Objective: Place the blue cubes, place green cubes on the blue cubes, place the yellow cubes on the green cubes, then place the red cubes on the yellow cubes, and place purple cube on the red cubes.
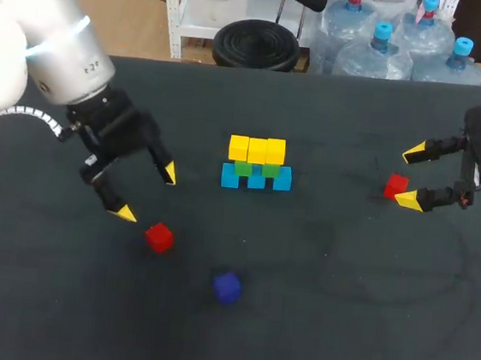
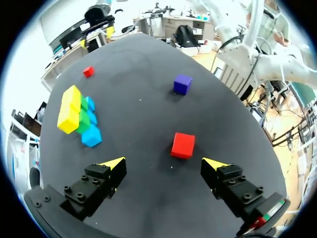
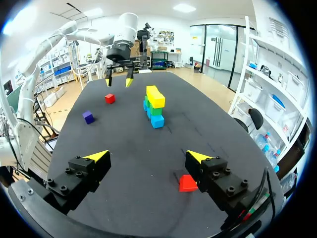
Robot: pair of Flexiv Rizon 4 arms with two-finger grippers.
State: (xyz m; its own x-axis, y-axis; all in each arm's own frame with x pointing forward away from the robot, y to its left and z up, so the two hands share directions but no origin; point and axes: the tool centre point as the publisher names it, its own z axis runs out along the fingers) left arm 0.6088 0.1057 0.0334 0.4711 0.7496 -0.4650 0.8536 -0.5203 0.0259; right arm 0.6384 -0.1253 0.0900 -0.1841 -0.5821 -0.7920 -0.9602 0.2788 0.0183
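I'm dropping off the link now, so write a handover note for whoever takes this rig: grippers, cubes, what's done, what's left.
Left gripper: open, empty; left-side red cube lies just ahead of it.
Right gripper: open, empty; right-side red cube lies beside one finger.
Stack at mid-table: blue cubes at the bottom, green cubes on them, yellow cubes on top.
Purple cube lies loose, apart from the stack.
Done: blue, green and yellow layers.
Left: both red cubes onto the yellow, then purple onto the red.
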